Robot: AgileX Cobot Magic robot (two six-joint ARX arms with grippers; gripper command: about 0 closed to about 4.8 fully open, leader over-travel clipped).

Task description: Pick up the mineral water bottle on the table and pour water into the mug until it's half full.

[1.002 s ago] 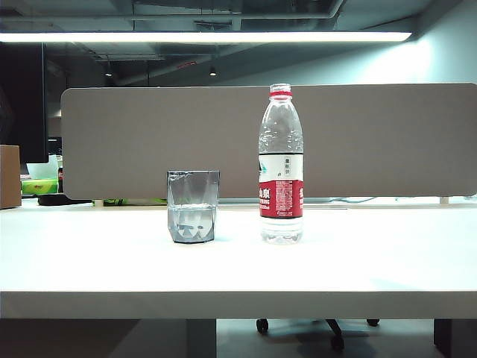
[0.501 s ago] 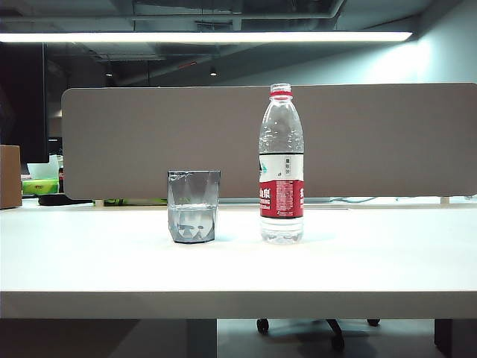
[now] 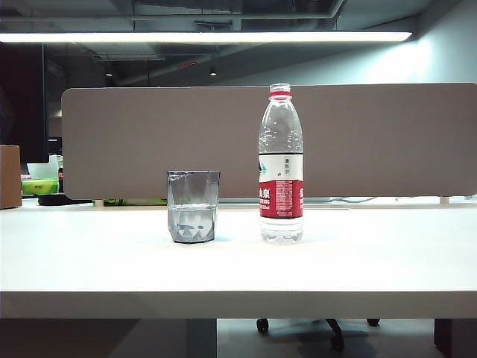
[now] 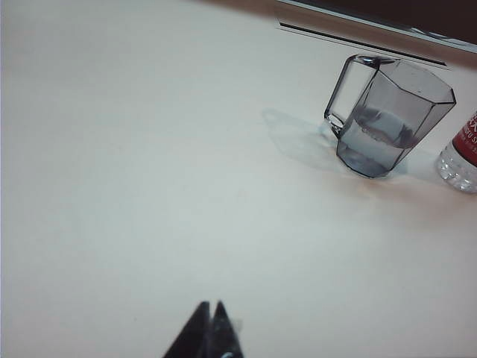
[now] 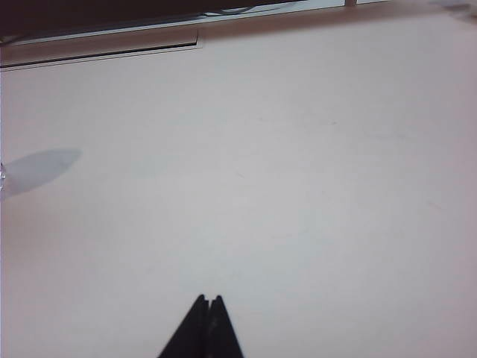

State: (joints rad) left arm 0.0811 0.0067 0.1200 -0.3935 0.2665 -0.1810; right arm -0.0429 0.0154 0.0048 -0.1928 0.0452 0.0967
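Your mineral water bottle (image 3: 281, 164) stands upright on the bench (image 3: 238, 268), just right of the mug (image 3: 193, 206), which is near half full. Both grippers, left (image 4: 211, 307) and right (image 5: 208, 300), are pinched empty, well apart from it; the right arm looks nearer.

Office, desk divider (image 3: 268, 142), ceiling strip light (image 3: 205, 36)

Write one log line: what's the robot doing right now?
mug: part-filled, on table | mineral water bottle: upright, untouched | left gripper: shut, empty | right gripper: shut, empty
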